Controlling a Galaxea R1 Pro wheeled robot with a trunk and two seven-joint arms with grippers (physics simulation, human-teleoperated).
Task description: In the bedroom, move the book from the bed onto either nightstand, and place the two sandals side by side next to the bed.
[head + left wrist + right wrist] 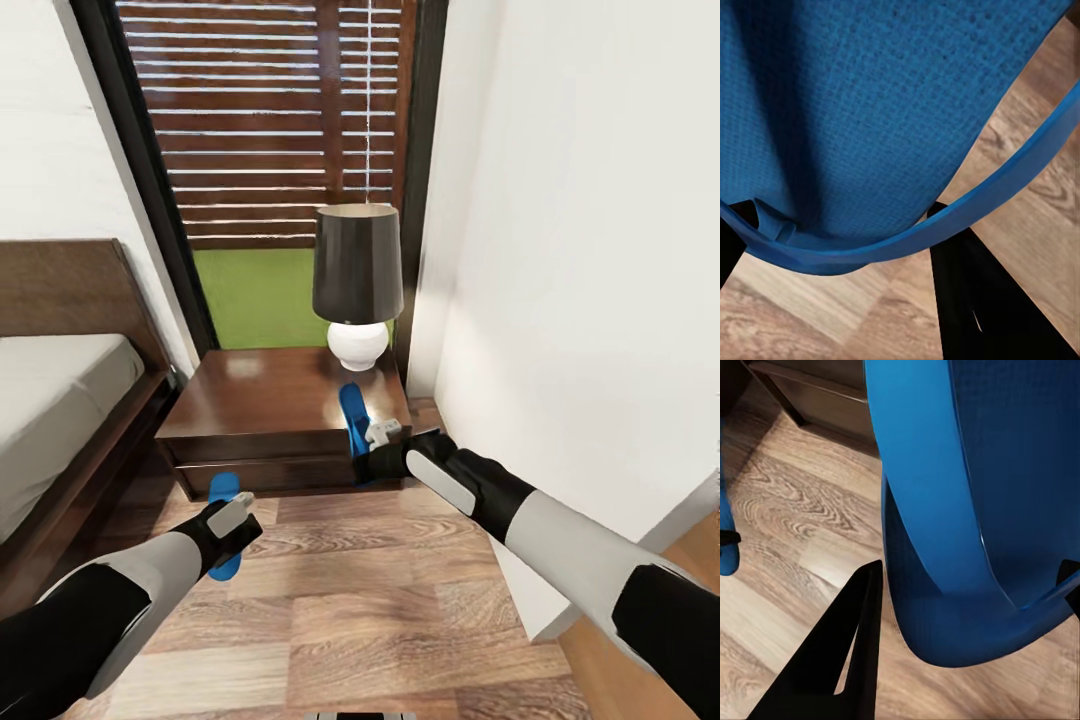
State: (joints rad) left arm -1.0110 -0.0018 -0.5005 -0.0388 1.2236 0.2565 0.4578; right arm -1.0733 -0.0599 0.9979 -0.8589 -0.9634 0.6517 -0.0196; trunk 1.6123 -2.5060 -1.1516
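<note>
Each gripper holds one of the two bright blue sandals. My left gripper is shut on one sandal, which hangs above the wood floor in front of the nightstand, near the corner of the bed. My right gripper is shut on the other sandal at the nightstand's front right edge. In the left wrist view the sole and its strap lie across the black fingers. The right wrist view shows the second sandal beside a finger. The book is out of view.
A lamp with a dark shade and white base stands at the back of the nightstand. Behind it is a black-framed window with wooden blinds. A white wall closes in on the right. Plank floor lies between me and the nightstand.
</note>
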